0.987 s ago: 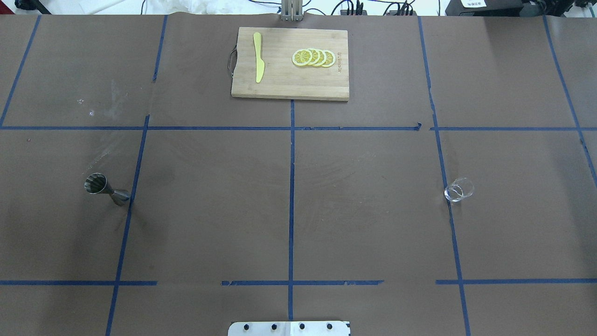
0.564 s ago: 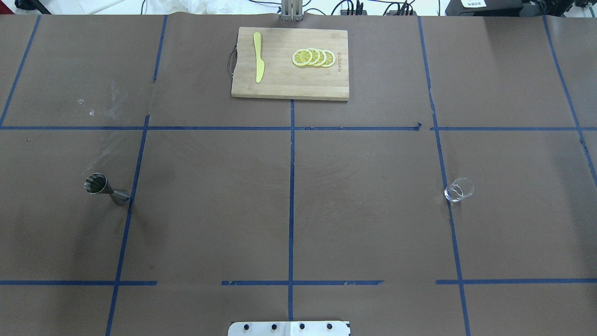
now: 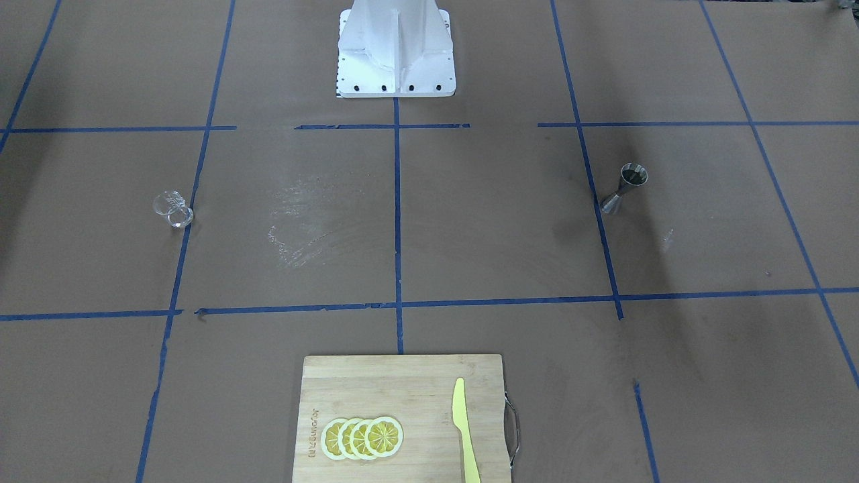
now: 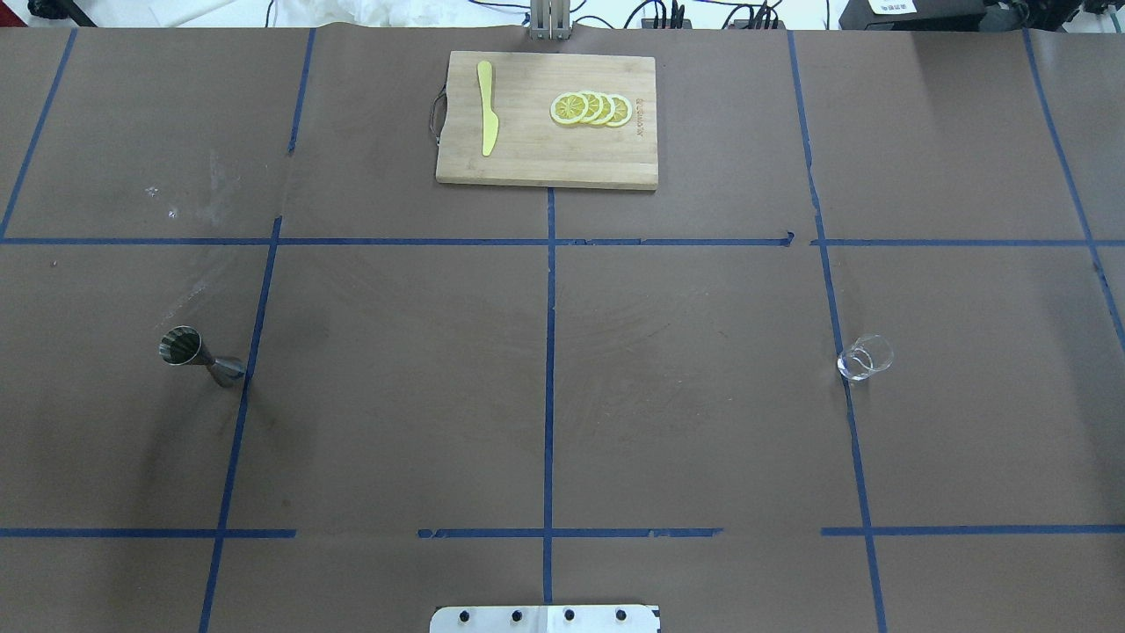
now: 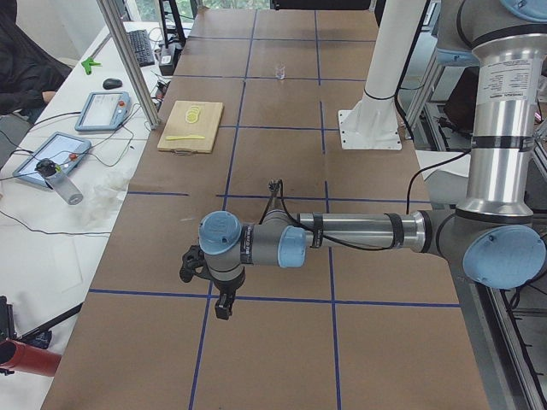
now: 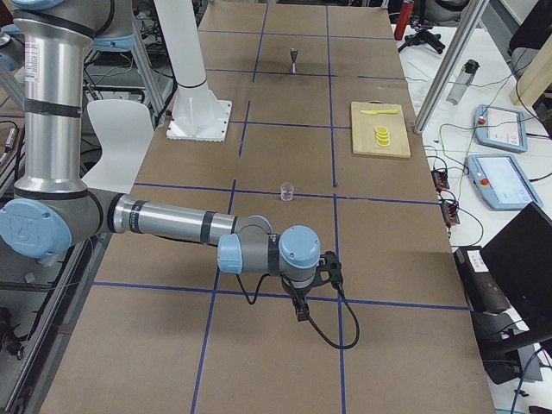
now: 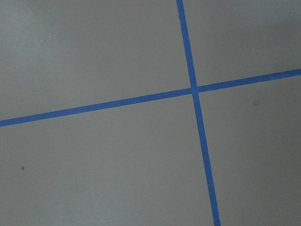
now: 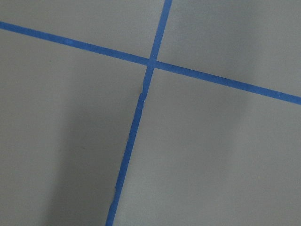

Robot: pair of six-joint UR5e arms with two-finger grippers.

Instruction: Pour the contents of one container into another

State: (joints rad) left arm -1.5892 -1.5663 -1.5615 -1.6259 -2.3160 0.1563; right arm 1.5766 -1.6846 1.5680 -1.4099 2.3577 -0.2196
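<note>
The clear glass cup (image 4: 865, 358) stands upright on the brown table's right half, also seen in the front view (image 3: 172, 208) and the right side view (image 6: 287, 191). On the left half the metal jigger (image 4: 200, 356) stands upright (image 3: 624, 188). Neither gripper shows in the overhead or front views. The left gripper (image 5: 223, 309) hangs low over the table end, well short of the jigger. The right gripper (image 6: 300, 313) hangs over the opposite end, short of the glass. I cannot tell whether either is open or shut. Both wrist views show only blue tape lines.
A wooden cutting board (image 4: 527, 163) with lemon slices (image 4: 591, 109) and a yellow knife (image 4: 487, 107) lies at the far centre. The white robot base (image 3: 396, 50) stands at the near edge. Tablets and cables lie on a side bench (image 5: 51, 196).
</note>
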